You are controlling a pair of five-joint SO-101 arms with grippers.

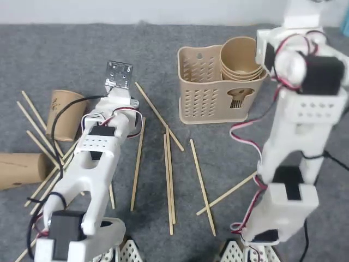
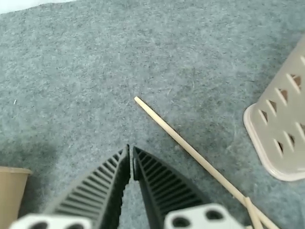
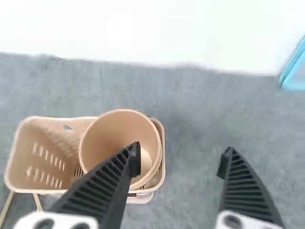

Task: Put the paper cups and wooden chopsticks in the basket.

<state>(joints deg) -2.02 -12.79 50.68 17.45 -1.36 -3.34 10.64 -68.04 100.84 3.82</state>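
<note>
Two cups (image 1: 64, 114) and loose chopsticks (image 1: 169, 174) lie on the mat (image 1: 82, 49) left of the basket (image 1: 210, 103); left gripper (image 2: 131, 149), jaws together and empty beside one chopstick (image 2: 190, 150), should spread and straddle it mid-length, while right gripper (image 3: 181, 150) hangs, jaws apart, over the basket's stacked cups (image 3: 119, 143).

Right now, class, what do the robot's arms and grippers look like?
Both the left arm and right arm are white plastic with black motor blocks and looping red, white and black cables. The left gripper and right gripper are black, ribbed and pointed.
</note>
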